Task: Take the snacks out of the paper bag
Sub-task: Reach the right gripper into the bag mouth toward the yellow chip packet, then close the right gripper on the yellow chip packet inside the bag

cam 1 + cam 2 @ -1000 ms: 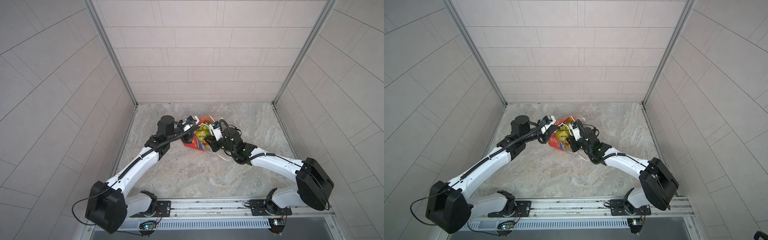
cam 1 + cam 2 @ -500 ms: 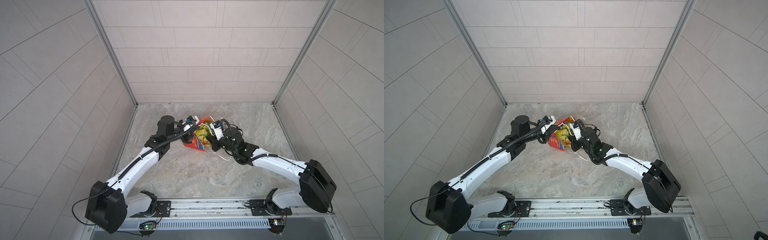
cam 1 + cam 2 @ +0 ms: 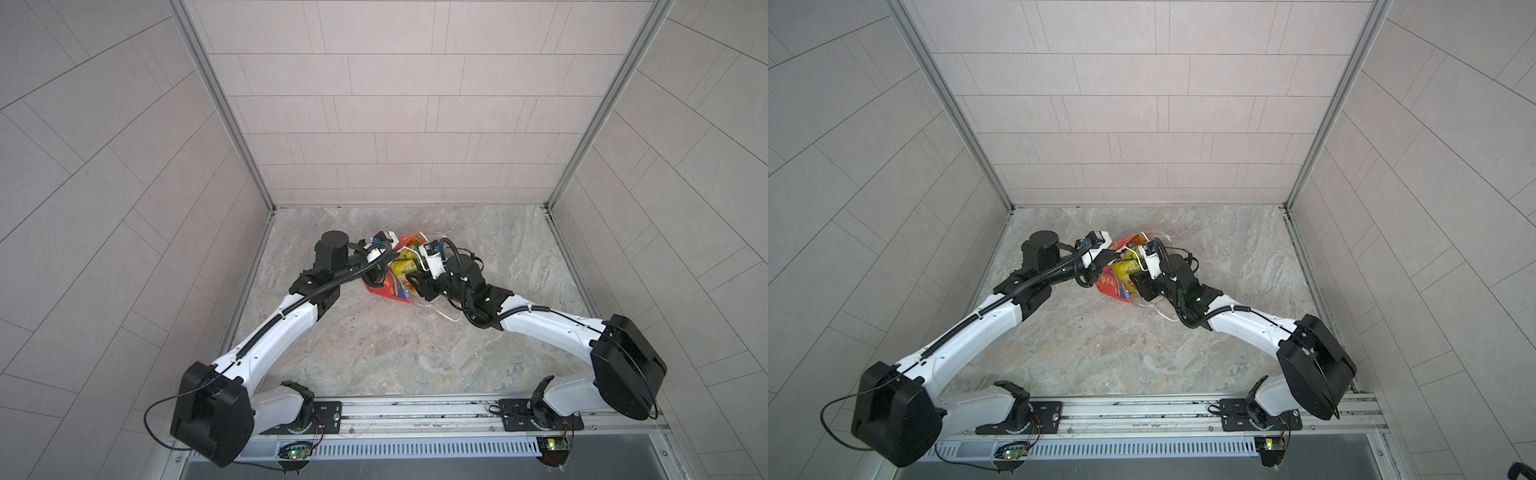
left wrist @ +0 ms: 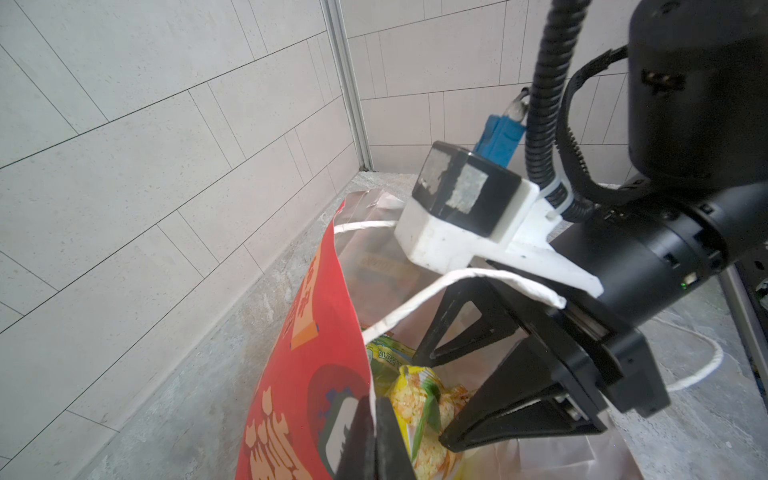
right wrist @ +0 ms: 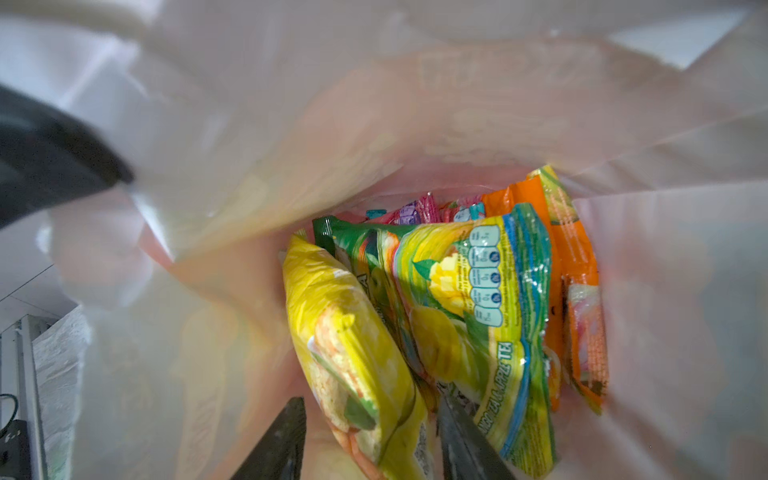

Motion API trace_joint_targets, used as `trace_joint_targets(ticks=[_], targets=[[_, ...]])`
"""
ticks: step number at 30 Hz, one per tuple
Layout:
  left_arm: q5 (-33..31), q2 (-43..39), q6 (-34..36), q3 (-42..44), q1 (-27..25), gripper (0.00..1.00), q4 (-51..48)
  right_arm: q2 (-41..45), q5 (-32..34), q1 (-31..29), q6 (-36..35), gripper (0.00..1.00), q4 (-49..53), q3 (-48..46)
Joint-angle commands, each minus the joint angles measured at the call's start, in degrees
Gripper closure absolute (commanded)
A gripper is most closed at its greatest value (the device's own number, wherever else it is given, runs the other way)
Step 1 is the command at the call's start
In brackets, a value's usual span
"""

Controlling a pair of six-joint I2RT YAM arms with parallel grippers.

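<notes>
The red paper bag lies tipped on the marble floor between my two arms. My left gripper is shut on the rim of its red wall and holds the mouth apart. My right gripper is inside the white interior, open, with one finger on each side of the yellow packet. Beside that packet stand a green one and an orange one. Pink and purple snacks show deeper in the bag.
One white cord handle is draped over my right gripper's body, and another trails on the floor beside the right arm. Tiled walls close off the back and both sides. The arms' mounting rail runs along the front edge.
My right arm has edged a little further into the bag's mouth. The left arm and the bag have stayed where they were.
</notes>
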State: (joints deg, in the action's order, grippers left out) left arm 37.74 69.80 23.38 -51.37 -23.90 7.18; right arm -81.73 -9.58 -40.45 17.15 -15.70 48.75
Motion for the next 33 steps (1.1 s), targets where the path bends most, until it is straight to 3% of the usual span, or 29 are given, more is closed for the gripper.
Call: trace_joint_targets(ticks=[1, 5, 9, 12, 17, 20, 33], targets=[[1.6, -0.7, -0.1, -1.6, -0.2, 1.00, 3.0, -1.3, 0.0, 0.3, -0.6, 0.49, -2.4, 0.7], [1.6, -0.7, 0.1, -1.6, -0.2, 1.00, 3.1, -3.4, -2.4, 0.2, -0.8, 0.60, -3.5, 1.5], [1.5, -0.8, 0.1, -1.5, -0.1, 1.00, 2.9, -3.8, -2.8, 0.2, -0.2, 0.77, -3.7, 1.9], [1.1, -1.1, 0.5, -1.5, -0.2, 1.00, 2.2, -2.5, -3.0, 0.2, -0.2, 0.83, -2.7, 1.8], [0.8, -1.2, 0.8, -1.4, -0.2, 1.00, 2.1, 1.2, -3.6, 0.2, -1.1, 0.83, -0.3, 1.2], [0.8, -1.0, 0.7, -1.4, -0.2, 1.00, 2.2, 3.2, -3.8, 0.2, -1.8, 0.94, 1.5, 1.0], [-0.1, -1.3, 0.8, -1.0, -0.2, 1.00, 2.6, 14.7, -0.7, 1.5, -2.0, 0.95, 10.9, 0.6]])
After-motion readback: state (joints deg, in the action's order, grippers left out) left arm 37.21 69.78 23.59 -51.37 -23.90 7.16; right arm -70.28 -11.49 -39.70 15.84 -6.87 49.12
